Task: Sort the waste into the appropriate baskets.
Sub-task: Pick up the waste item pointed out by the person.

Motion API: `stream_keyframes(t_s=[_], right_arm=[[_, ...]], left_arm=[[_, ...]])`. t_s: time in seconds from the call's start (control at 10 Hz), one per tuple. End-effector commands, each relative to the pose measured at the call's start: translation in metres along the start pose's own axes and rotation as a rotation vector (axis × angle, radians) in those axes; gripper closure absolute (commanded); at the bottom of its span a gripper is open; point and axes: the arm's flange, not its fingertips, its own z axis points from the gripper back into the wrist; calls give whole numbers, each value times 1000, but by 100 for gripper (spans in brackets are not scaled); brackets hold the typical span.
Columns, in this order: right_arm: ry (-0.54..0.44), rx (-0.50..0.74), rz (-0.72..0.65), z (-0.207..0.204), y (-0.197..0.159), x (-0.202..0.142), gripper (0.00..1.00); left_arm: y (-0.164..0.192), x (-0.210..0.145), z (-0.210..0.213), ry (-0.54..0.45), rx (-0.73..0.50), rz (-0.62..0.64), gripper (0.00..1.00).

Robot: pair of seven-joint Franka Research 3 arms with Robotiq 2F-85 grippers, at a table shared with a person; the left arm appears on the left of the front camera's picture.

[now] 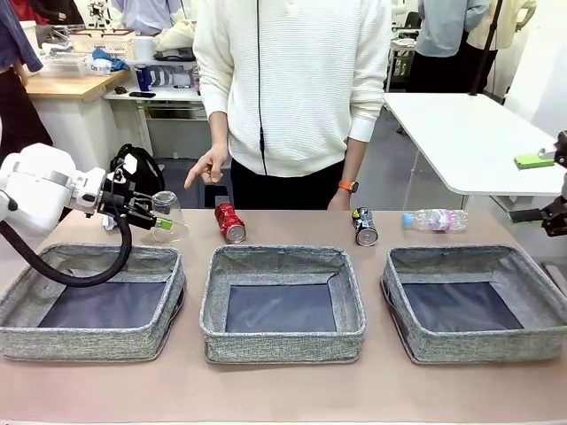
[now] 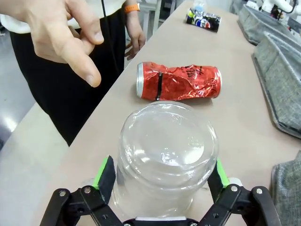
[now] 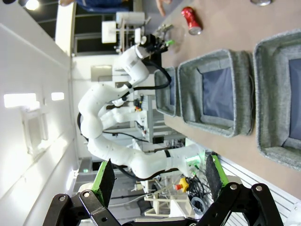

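My left gripper (image 1: 158,221) is open around a clear plastic cup (image 1: 167,215), low just behind the left basket (image 1: 18,305). In the left wrist view the cup (image 2: 167,146) sits between the green pads (image 2: 104,172). A crushed red can (image 1: 230,221) (image 2: 178,82) lies behind the middle basket (image 1: 283,338). Behind the right basket (image 1: 478,343) lie a crushed dark can (image 1: 364,226) and a clear bottle (image 1: 434,219). My right gripper (image 1: 537,188) (image 3: 157,176) stands open and empty at the table's right edge. The paper wad lies behind the left basket.
A person in a white sweater (image 1: 292,80) stands at the far side, one hand (image 1: 208,168) (image 2: 66,33) hanging close above the red can and the clear cup. All three baskets hold nothing. A white table (image 1: 469,133) stands at the back right.
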Motion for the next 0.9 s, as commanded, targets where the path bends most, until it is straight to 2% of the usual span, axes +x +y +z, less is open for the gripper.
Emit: stream_keyframes(t_s=[0.0,0.3,0.4,0.5,0.6,0.7,0.8], right_arm=[[-5,24,26,-1,2,3,0],[-5,24,26,-1,2,3,0],[-5,24,26,-1,2,3,0],[-5,24,26,-1,2,3,0],[-5,24,26,-1,2,3,0],[-5,24,26,-1,2,3,0],[-5,24,26,-1,2,3,0]], left_arm=[[1,1,-2,-59,10,12,0],[-1,0,-11,-34,1,-1,0],[-1,0,-11,-23,15,-16,20],[-2,0,-11,-19,12,-16,20],[-2,0,-11,-20,10,-13,40],[-2,1,-11,-20,12,-10,25],[-3,2,-10,-14,12,-10,60]])
